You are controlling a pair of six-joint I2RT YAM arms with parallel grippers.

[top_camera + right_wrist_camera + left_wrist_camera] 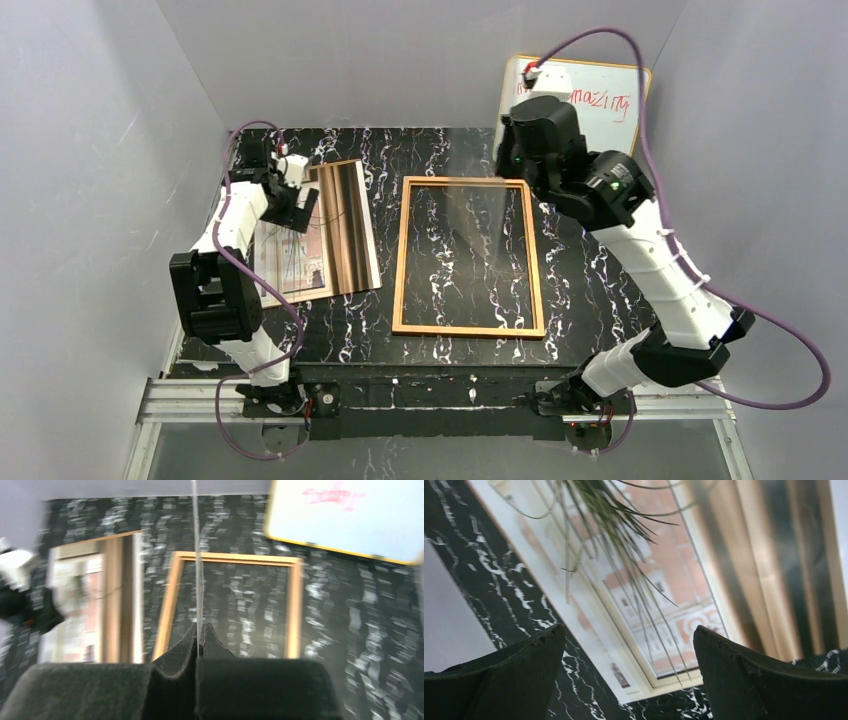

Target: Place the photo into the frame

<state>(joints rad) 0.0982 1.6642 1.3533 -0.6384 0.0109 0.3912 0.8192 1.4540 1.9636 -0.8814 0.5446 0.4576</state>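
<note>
The 2 arms are bolted at the near edge of the black table [350, 335], which has white streaks all over it. A little past them, in the middle, the frame [468, 330] lies flat. It is a thin orange-brown rectangle, and I can see the streaky table right through its middle.

Just left of the frame, and not touching it, the photo [345, 225] also lies flat on the table. It shows brown curtains, a window and a plant with long thin leaves.

The left hand [629, 630] hangs over the photo, on the side away from the frame. Its 2 fingers [524, 675] are spread wide apart with nothing between them. The left wrist view shows a corner of the photo below them. The fingers do not touch the photo.

Over the far end of the frame, the right hand [199, 636] is pinched tight on a clear sheet [195, 555], thin like glass. The right wrist view is blurry and shows the sheet from its edge, a thin bright line running up from the fingers. From above, the sheet is only a faint haze over the far part of the frame.

Farthest back, past the far right corner of the frame, a whiteboard [600, 100] with a yellow edge leans on the back wall. It has red writing on it.
</note>
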